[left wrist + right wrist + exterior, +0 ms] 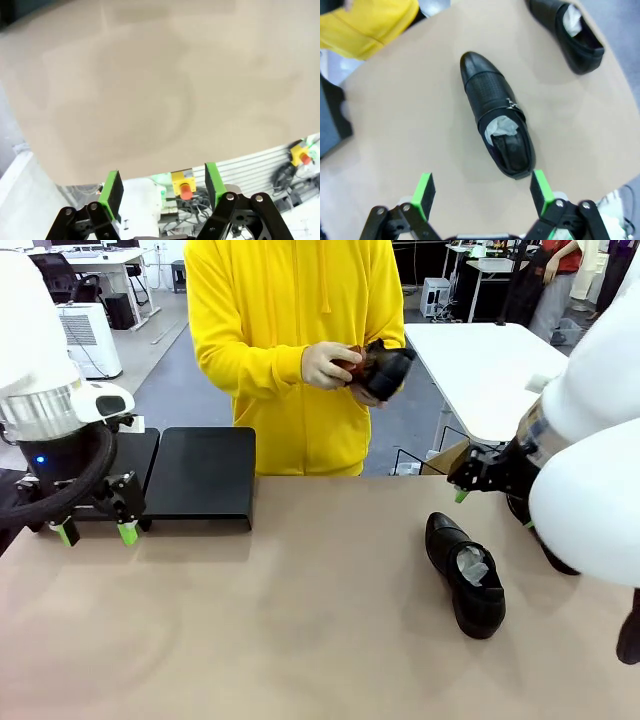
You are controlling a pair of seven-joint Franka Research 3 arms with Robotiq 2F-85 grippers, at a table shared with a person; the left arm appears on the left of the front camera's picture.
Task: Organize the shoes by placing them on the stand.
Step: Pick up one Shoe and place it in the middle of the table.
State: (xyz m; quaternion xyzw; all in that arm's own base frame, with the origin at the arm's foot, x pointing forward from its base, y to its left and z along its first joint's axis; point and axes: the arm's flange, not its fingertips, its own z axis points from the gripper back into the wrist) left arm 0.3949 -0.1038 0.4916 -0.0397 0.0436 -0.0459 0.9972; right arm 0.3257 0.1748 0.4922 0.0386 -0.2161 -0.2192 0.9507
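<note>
No word, number or brand mark could be read anywhere. The shoes [492,115] lying to the right of the stand [200,475] showed no legible stamp, and the stand itself was plain matte black. The yellow box with a red button [179,178] carried no marking I could make out. Any print there was too small or blurred to tell.

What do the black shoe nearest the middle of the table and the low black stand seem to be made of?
The shoe looks like glossy black leather or an imitation: light glints on its smooth surface. The stuffing inside looks like crumpled white paper. The stand is matte black, maybe painted metal or plastic: flat, dull panels, no shine.
</note>
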